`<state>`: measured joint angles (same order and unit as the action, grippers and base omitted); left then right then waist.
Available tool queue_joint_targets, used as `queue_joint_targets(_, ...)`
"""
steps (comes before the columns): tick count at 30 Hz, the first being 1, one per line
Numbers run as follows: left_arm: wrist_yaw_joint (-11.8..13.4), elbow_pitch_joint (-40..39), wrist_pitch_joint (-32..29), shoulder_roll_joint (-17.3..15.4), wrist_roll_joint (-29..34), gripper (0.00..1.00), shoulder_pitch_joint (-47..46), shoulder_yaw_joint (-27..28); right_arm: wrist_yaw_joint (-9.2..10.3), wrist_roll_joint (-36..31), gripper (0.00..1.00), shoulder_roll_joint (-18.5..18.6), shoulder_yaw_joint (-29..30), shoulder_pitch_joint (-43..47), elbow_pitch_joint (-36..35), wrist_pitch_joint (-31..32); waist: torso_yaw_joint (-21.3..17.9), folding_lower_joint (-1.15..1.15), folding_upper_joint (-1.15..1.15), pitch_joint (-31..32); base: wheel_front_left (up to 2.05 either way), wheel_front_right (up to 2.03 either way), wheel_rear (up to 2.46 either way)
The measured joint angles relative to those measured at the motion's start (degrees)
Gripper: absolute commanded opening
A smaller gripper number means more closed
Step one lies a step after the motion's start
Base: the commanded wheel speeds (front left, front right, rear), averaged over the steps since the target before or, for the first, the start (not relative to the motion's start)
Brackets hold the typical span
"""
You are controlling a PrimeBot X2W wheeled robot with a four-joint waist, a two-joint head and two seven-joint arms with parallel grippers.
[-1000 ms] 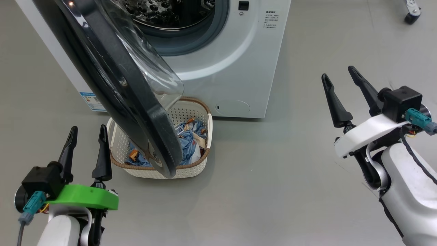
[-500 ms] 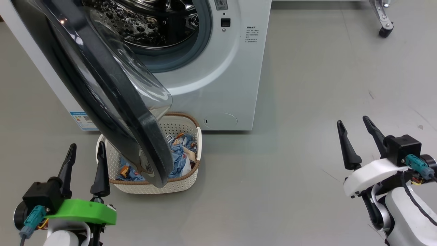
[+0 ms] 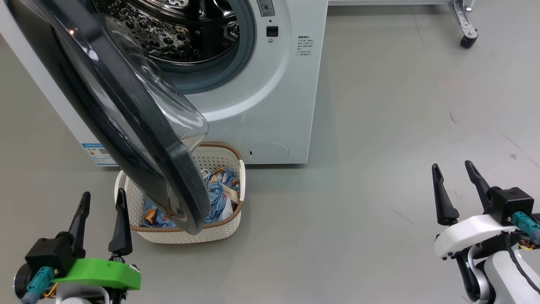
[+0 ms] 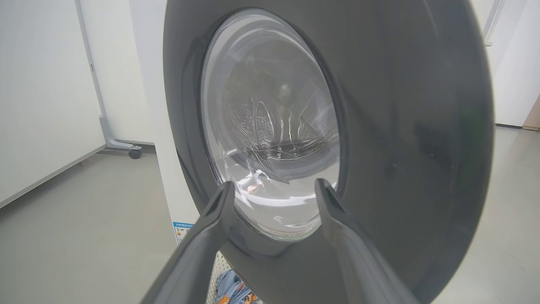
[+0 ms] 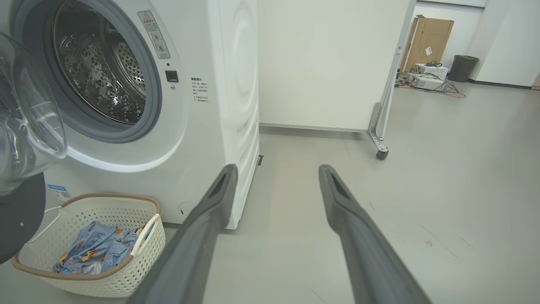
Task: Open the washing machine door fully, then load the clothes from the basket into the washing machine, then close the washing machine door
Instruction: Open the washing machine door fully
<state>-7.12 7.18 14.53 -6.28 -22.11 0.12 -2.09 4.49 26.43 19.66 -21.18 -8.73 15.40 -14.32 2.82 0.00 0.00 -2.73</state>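
The white washing machine (image 3: 274,105) (image 5: 219,63) stands ahead with its steel drum (image 3: 177,29) (image 5: 97,71) exposed. Its round black-ringed door (image 3: 139,126) (image 4: 400,126) hangs open, swung out over the cream basket (image 3: 198,234) (image 5: 139,270) on the floor in front. Light blue printed clothes (image 3: 217,198) (image 5: 95,249) lie inside the basket, partly hidden by the door. My left gripper (image 3: 101,196) (image 4: 274,185) is open, low at the left, facing the door's outer face. My right gripper (image 3: 453,169) (image 5: 276,169) is open, far right of the basket, empty.
A wheeled white partition (image 5: 329,63) stands right of the washer, its caster (image 3: 467,41) (image 5: 382,154) on the grey floor. A cardboard box (image 5: 430,38) and a dark bin (image 5: 462,67) sit far back at the right. Another caster (image 4: 135,153) shows left of the washer.
The head view has tilted up, showing more of the drum. My right gripper has dropped lower at the right. Door, basket and clothes stay in place; both grippers remain open.
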Motion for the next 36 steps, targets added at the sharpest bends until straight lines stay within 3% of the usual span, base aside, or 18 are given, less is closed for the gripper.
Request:
queue_joint_targets(14,0.00,-0.07,0.00,0.14,1.49,1.00,0.24,-0.09,1.13,-2.46,1.00,-1.65,2.67,3.87,-2.64,0.00,0.23,0.00,0.00,0.42,0.00,0.00,0.00)
queue_joint_targets(36,0.00,2.98,-0.01,0.43,2.55,1.00,1.03,-0.02,1.11,-5.43,1.00,-3.12,3.83,6.98,-5.22,-0.01,0.71,0.00,0.00,0.44,0.00,0.00,0.00)
